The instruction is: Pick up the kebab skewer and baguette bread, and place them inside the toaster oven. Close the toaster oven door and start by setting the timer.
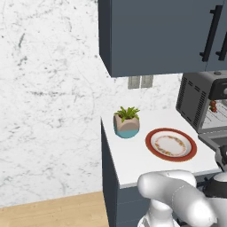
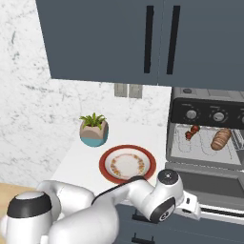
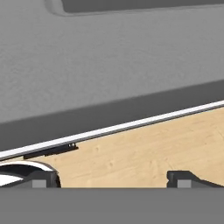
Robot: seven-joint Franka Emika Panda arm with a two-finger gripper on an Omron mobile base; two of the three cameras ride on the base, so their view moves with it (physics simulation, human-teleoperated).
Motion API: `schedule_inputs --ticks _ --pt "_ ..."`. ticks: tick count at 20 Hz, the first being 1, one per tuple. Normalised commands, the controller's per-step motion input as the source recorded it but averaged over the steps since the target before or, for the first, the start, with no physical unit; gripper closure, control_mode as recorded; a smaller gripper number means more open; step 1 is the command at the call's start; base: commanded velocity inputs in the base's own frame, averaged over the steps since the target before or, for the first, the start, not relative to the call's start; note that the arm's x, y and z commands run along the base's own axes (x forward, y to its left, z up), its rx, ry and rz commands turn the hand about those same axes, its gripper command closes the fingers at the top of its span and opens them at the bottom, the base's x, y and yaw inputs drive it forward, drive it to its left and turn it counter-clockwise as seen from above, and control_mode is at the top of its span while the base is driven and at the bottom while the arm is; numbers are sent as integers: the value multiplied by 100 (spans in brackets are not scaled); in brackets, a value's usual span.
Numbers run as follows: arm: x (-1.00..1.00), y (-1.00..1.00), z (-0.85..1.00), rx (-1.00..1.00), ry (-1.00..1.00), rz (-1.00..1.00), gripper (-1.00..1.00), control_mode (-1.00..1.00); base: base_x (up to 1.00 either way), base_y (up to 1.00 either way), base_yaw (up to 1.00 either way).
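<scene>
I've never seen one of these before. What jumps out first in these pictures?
The open toaster oven on the right, with a kebab skewer and a baguette lying on its rack. Left of it on the white counter sit an empty red-rimmed plate and a small potted plant.

you are looking at evenly lit, rendered pictures with soft, flat light and no visible lamp. the marble wall (image 1: 48,88) reads bright and almost washed out, while the dark cabinets (image 2: 143,38) stay matte with no glare. under the cabinets no shadow falls across the wall. the potted plant (image 1: 127,122) and the plate (image 1: 171,144) cast no visible shadows on the white counter (image 1: 133,155). the robot arm (image 2: 119,209) shows smooth glossy highlights. edges are slightly soft and jagged from low resolution. in the hand view, the grey surface (image 3: 109,65) looks smooth and shaded in bands, and the wooden floor (image 3: 144,153) is mildly blurred.
</scene>
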Motion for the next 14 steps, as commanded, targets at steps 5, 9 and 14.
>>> schedule_inputs --ticks 5,9,14 --pt "13 0 -24 0 -2 -1 -100 -100 0 0 0" --pt "39 -12 -3 0 0 -1 -100 -100 0 0 0" --pt "59 -20 0 0 0 -1 -100 -100 0 0 0"
